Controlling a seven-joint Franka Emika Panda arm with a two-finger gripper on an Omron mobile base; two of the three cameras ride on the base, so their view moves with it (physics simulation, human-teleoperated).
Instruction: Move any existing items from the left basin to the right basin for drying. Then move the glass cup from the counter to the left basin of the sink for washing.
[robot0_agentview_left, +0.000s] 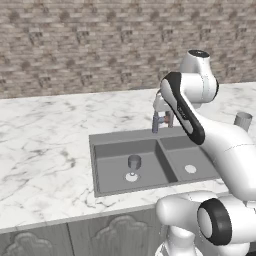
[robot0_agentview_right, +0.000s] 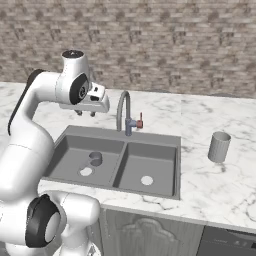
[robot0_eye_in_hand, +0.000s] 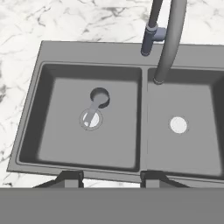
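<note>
Found small measuring cup in left basin (robot0_agentview_left: 112, 172), tumbler (robot0_agentview_right: 219, 146) on worktop (robot0_agentview_right: 220, 190), tool (robot0_agentview_right: 85, 113) parted, empty, above sink (robot0_eye_in_hand: 92, 57); nothing moved.

You get even, bright, rendered light from above, with no glare. The sink (robot0_eye_in_hand: 92, 48) walls shade darker toward their near inner sides, and the small measuring cup's handle reaches over the drain. The tabletop (robot0_agentview_left: 45, 135) reads clean; edges look slightly soft and low-resolution, with no lens distortion.
</note>
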